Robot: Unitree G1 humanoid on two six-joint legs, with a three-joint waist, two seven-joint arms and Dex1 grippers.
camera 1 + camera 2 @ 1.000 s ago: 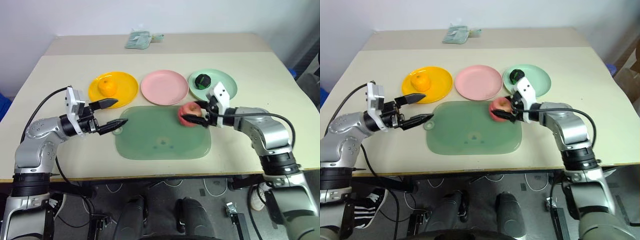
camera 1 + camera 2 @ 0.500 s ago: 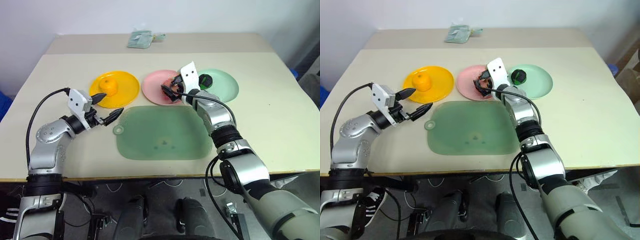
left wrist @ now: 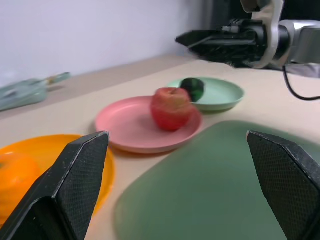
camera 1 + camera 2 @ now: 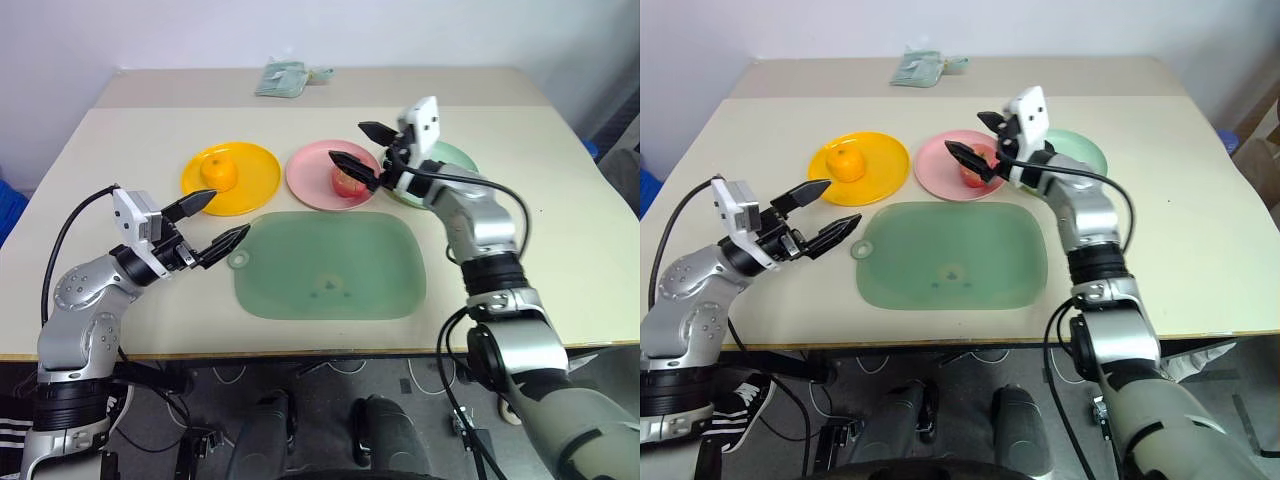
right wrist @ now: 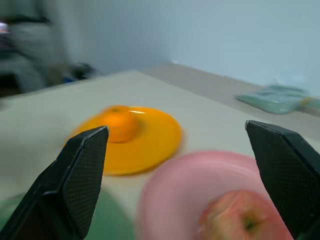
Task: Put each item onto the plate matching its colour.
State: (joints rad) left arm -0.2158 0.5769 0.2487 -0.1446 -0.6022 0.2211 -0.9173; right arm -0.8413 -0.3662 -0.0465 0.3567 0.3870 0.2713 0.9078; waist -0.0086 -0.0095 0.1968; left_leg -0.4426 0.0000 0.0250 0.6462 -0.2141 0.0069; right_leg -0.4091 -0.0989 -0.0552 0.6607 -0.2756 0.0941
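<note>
Taking the pale green mat [image 4: 328,265] as your landmark, it lies near the front edge of the tabletop [image 4: 560,260], with bare surface to either side and beyond the plates. Off the mat's left edge you see the left gripper [image 4: 216,223], its fingers [image 4: 187,207] spread wide and holding nothing. Behind the mat's left corner sits the yellow-orange plate [image 4: 255,180] with the orange fruit [image 4: 218,174] on it. Behind the mat's middle sits the pink plate [image 4: 310,172], carrying the pinkish-red apple [image 4: 347,180]. Just above that apple hangs the right gripper [image 4: 366,152], fingers spread apart, gripping nothing. Behind the mat's right corner sits the mint green plate [image 4: 455,158]; the left wrist view shows the dark green-and-black fruit [image 3: 192,88] on it. A folded pale green packet [image 4: 281,78] lies near the tabletop's far edge; no writing is legible.
</note>
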